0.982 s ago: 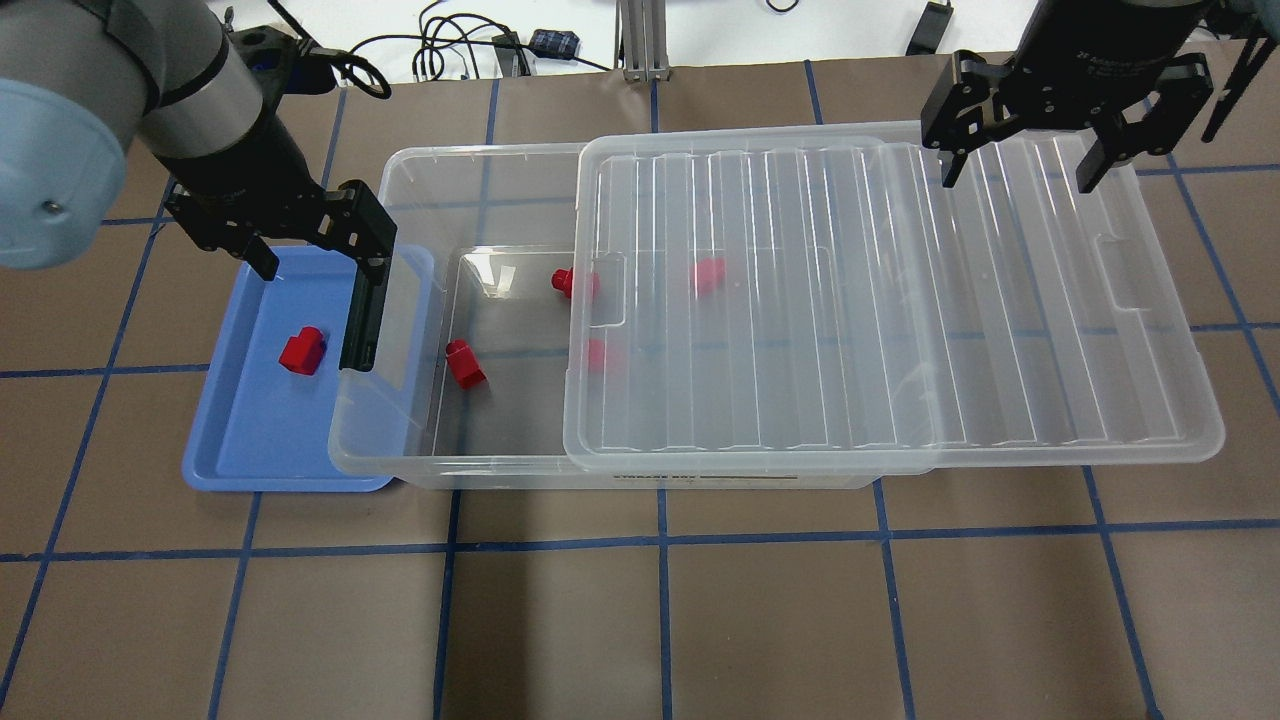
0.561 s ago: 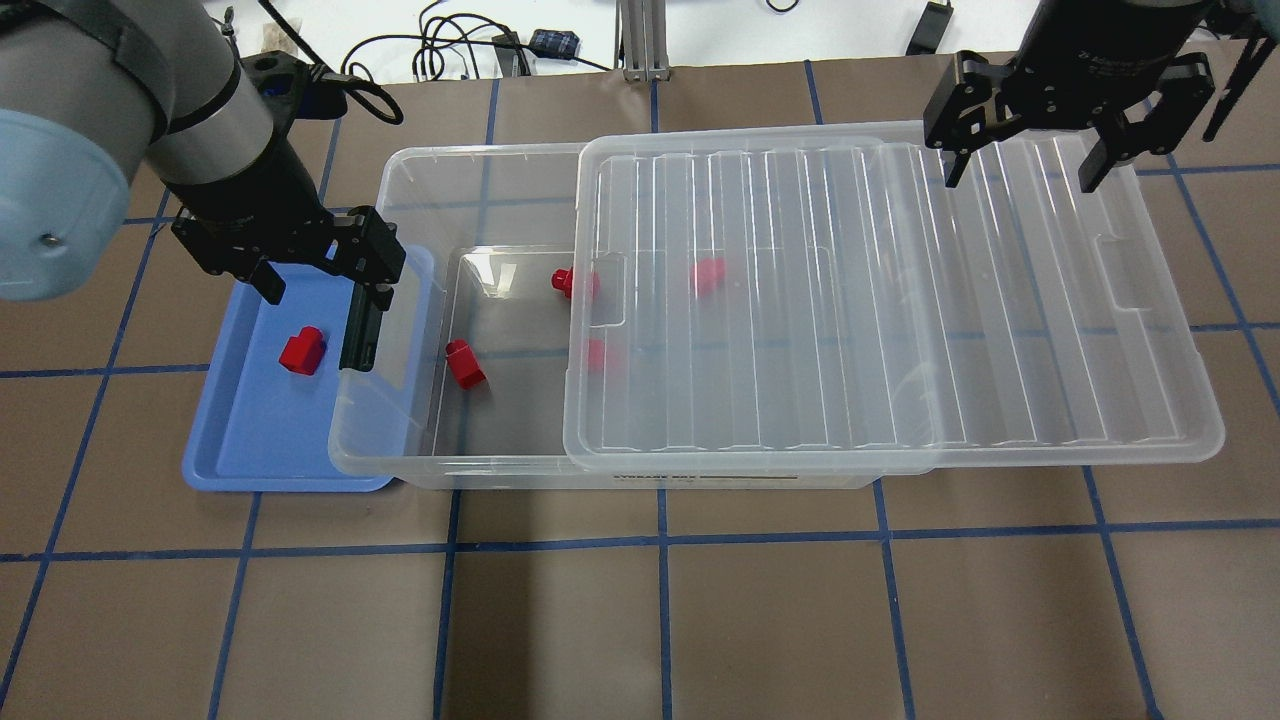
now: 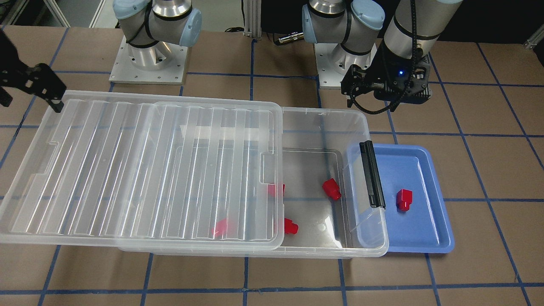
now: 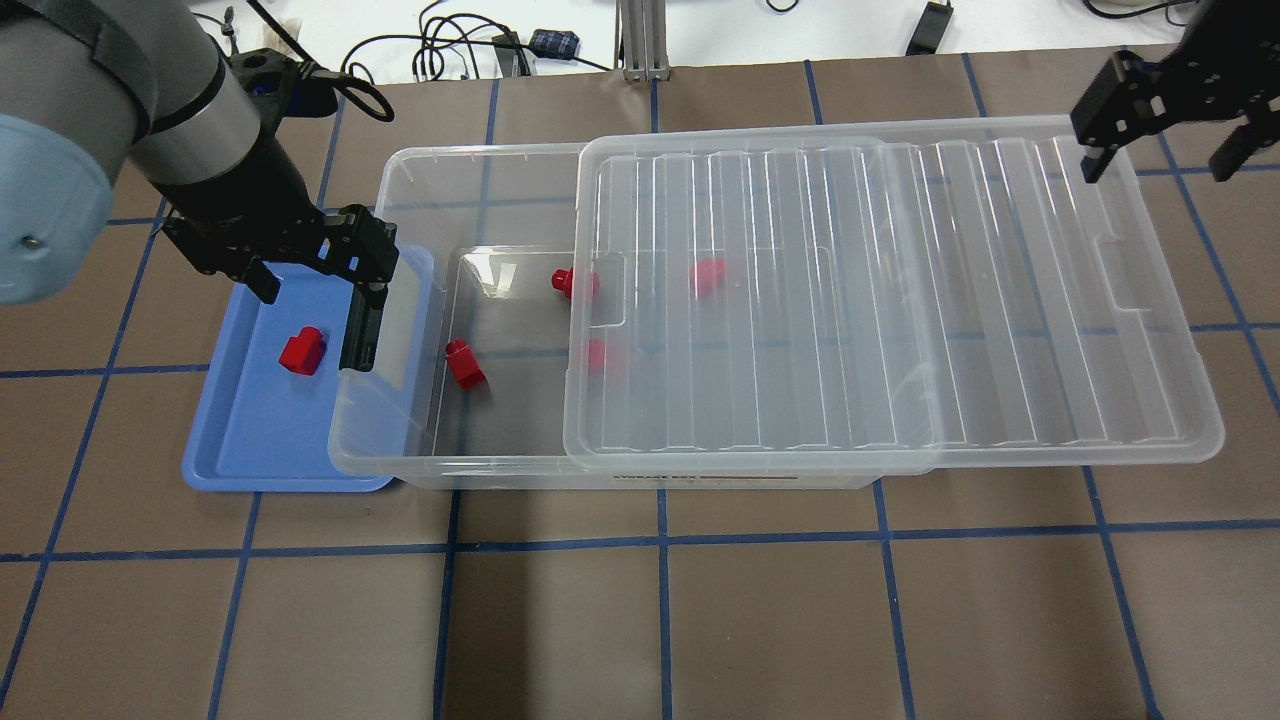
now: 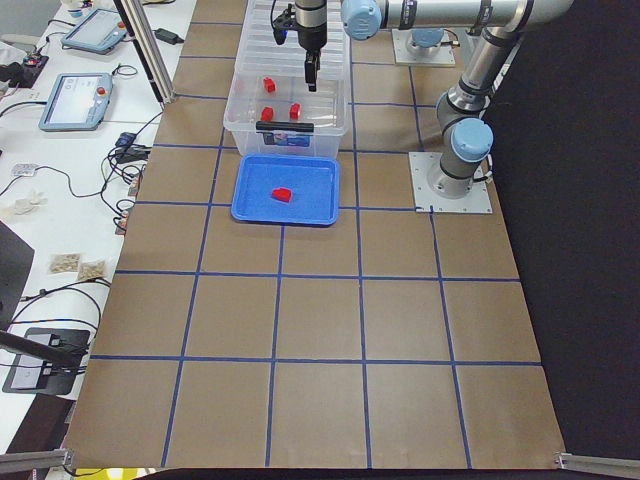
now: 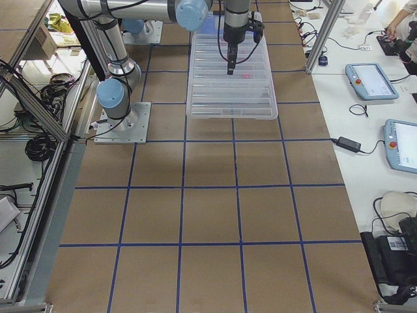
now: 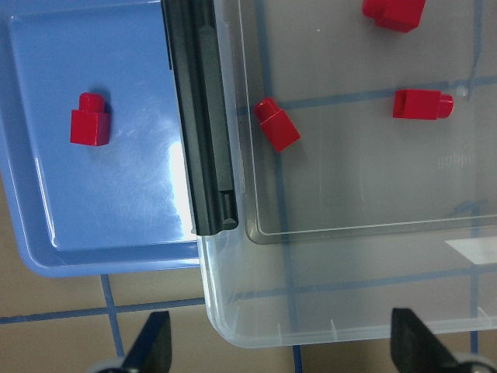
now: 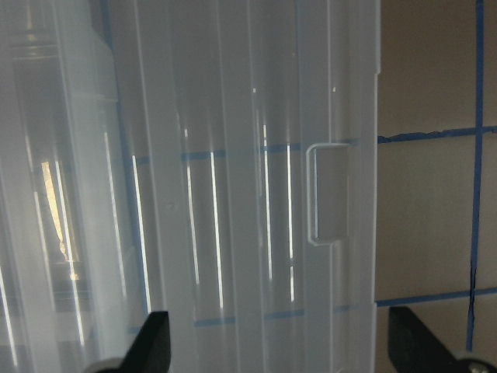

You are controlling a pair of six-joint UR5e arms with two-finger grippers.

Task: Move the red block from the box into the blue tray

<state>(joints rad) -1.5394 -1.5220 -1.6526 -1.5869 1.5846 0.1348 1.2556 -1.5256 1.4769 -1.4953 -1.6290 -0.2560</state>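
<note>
One red block [image 4: 302, 351] lies in the blue tray [image 4: 255, 440], also seen in the front view [image 3: 403, 199] and the left wrist view [image 7: 90, 120]. The clear box [image 4: 385, 425] overlaps the tray's right side, its black latch bar [image 4: 360, 325] over the tray. Two red blocks [image 4: 465, 364] [image 4: 575, 284] lie in the box's uncovered part, and two more [image 4: 708, 276] show through the lid [image 4: 900, 300]. My left gripper [image 4: 320, 285] is open and empty above the tray's far end. My right gripper [image 4: 1158, 160] is open and empty over the lid's far right corner.
The ribbed lid [image 3: 127, 170] is slid toward my right and overhangs the box's end. Brown table paper with blue tape lines [image 4: 660, 540] surrounds the box. Cables and a metal post [image 4: 640, 40] lie beyond the table's far edge.
My right gripper has moved to the right, out toward the lid's far corner. My left gripper has barely shifted above the tray. The blocks, box and lid have not moved.
</note>
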